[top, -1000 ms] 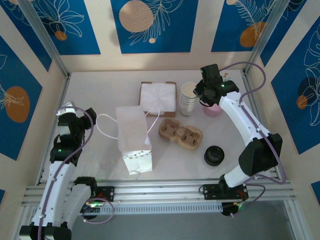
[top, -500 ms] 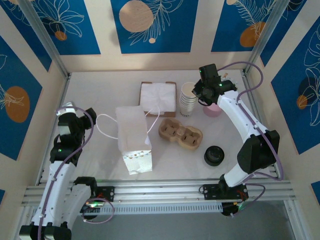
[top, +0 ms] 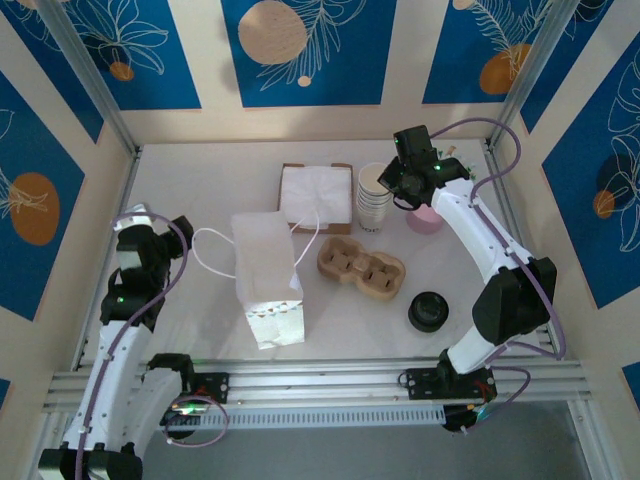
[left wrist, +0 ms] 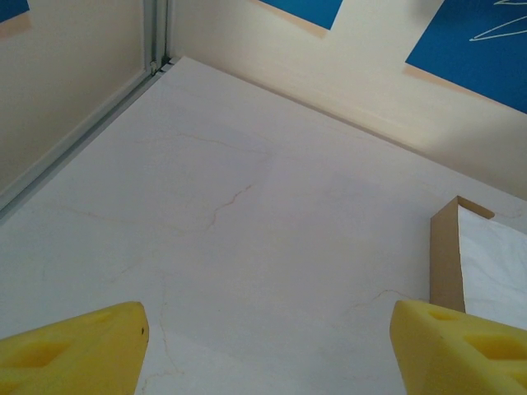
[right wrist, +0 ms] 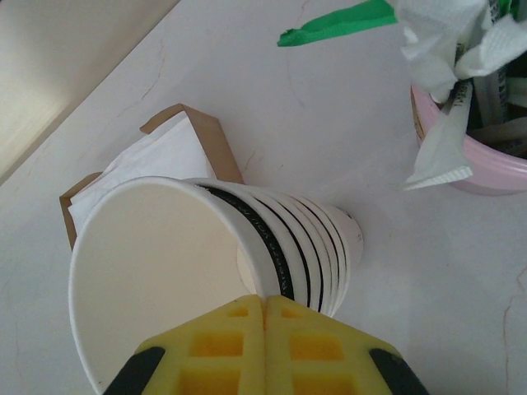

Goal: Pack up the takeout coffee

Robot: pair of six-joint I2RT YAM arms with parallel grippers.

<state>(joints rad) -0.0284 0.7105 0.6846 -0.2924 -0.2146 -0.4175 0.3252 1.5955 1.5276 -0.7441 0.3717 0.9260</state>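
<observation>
Right fingers [right wrist: 218, 350] are clamped together on the rim of the top cup [right wrist: 148, 263] of the lidless stack [right wrist: 321, 247], which stands just behind the cup carrier [top: 361, 268]. Left gripper [left wrist: 268, 317] hangs with its jaws wide apart and nothing between them, way off to the carrier's left, past the white bag [top: 266, 275].

Heads up though: the black cup lids sit just off the carrier's near-right corner, nowhere near that pinch.

My worry is that a lift from here drags two or three nested cups up together, or tips the whole stack onto the carrier. That thin paper rim could crumple too. The pink tub [right wrist: 486, 156], behind and right of the carrier, looks easy to clip on the swing.
</observation>
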